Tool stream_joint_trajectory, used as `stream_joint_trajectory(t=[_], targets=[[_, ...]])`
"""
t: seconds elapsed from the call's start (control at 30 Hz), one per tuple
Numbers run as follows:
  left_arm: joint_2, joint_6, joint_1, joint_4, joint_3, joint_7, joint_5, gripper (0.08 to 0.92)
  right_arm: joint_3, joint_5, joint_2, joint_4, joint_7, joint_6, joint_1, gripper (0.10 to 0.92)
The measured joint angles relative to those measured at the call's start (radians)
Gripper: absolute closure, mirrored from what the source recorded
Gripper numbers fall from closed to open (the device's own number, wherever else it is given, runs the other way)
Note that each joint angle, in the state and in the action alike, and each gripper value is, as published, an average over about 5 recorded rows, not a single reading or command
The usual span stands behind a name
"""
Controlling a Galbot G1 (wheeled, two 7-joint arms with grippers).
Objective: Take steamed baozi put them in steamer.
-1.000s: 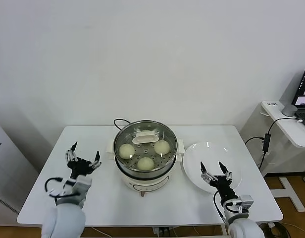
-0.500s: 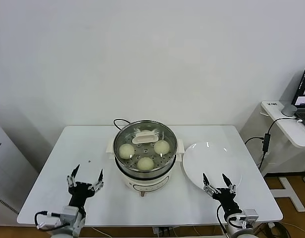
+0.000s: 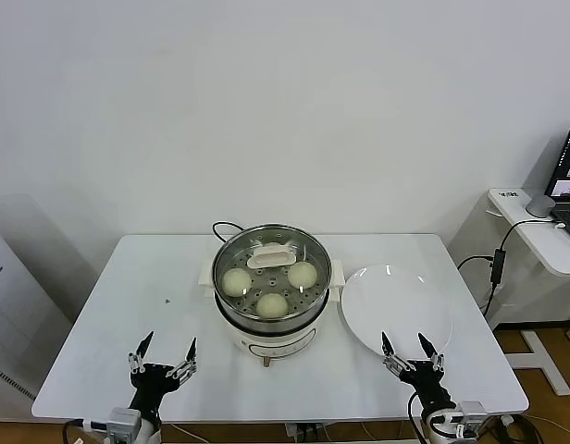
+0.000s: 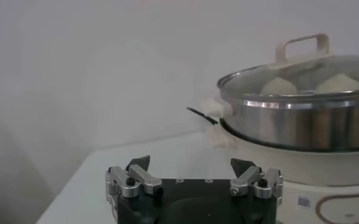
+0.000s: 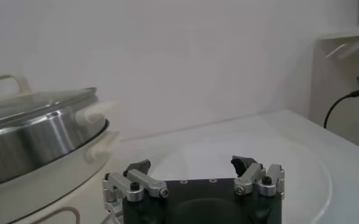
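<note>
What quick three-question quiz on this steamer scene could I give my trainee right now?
1. How many steamed baozi show through the glass lid?
2. True or false: the white plate carries a bun.
3. Which hand is nearer the plate: A left hand, B right hand?

Key: 1. Three visible under the lid on the steamer. 2. False, nothing lies on it. 3. B; both hands are open near the table's front edge.

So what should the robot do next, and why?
Probably nothing more than park: three baozi sit in the steamer under the glass lid, the plate is bare, and the left tool and right tool are open, low at the table's near edge.
</note>
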Motion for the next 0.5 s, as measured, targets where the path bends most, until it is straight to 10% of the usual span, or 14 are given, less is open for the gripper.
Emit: stream_joint_trajectory(t=[0.5], targets=[[-0.002, 0.002, 0.019, -0.001, 0.001, 0.006, -0.037, 0.177, 0.003, -0.010, 0.006, 0.004, 0.000, 0.005, -0.008, 0.203]])
